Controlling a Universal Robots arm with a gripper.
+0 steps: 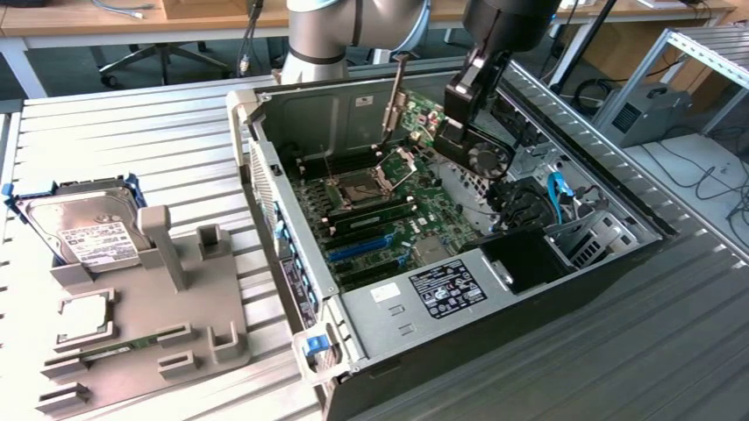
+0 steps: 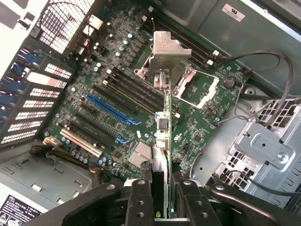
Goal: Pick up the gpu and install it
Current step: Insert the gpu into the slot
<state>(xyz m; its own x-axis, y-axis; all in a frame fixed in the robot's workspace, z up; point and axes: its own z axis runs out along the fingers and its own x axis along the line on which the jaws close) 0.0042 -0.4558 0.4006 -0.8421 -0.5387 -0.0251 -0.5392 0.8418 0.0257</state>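
Note:
My gripper [image 1: 466, 123] hangs over the open computer case [image 1: 272, 210] and is shut on the gpu [image 1: 482, 156]. The card is held on edge, its black fan cooler facing the exterior camera and its silver end bracket [image 1: 395, 95] sticking out toward the case's rear wall. In the wrist view the gpu [image 2: 162, 123] appears edge-on between my black fingers [image 2: 140, 197], with the bracket [image 2: 167, 51] at its far end. It hovers above the green motherboard [image 2: 197, 127], apart from the board. The blue expansion slot [image 2: 107, 109] lies off to one side of the card's edge.
A grey fixture [image 1: 175, 303] on the slatted table at the exterior view's left holds a silver hard drive [image 1: 84, 235] and a memory stick [image 1: 111, 348]. Inside the case are the CPU socket [image 1: 357, 186], a drive cage [image 1: 585, 239], a blue cable [image 1: 559, 189] and loose black wires [image 2: 263, 61].

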